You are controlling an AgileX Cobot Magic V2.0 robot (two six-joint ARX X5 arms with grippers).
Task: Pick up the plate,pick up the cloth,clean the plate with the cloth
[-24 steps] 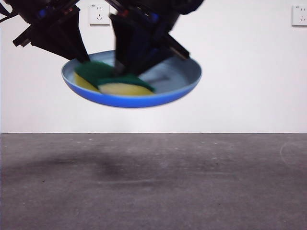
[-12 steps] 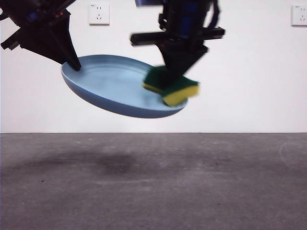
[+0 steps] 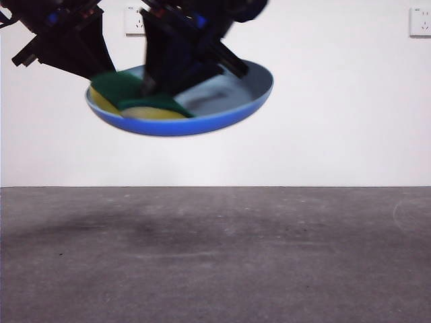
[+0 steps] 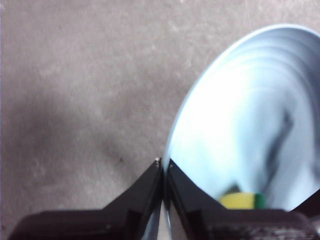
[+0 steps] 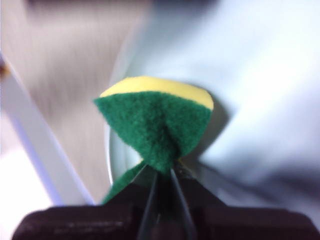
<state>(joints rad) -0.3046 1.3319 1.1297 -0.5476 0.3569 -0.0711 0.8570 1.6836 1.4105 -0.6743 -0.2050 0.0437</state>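
Observation:
The light-blue plate (image 3: 222,111) hangs in the air, high above the table. My left gripper (image 3: 101,67) is shut on its rim at the left side; the left wrist view shows the jaws pinching the plate's edge (image 4: 172,150). My right gripper (image 3: 158,87) is shut on the cloth, a yellow sponge with a green top (image 3: 135,97), and presses it into the plate near the left rim. In the right wrist view the cloth (image 5: 155,122) is pinched between the jaws and lies against the plate's inside (image 5: 260,75). The cloth also peeks into the left wrist view (image 4: 240,200).
A grey table (image 3: 215,256) lies well below the plate, with a white wall behind. Wall sockets (image 3: 139,19) sit at the top left and the top right (image 3: 421,20).
The cloth has swept from the plate's right rim back to its left side. The plate has tipped from leaning right-side-down to right side slightly raised.

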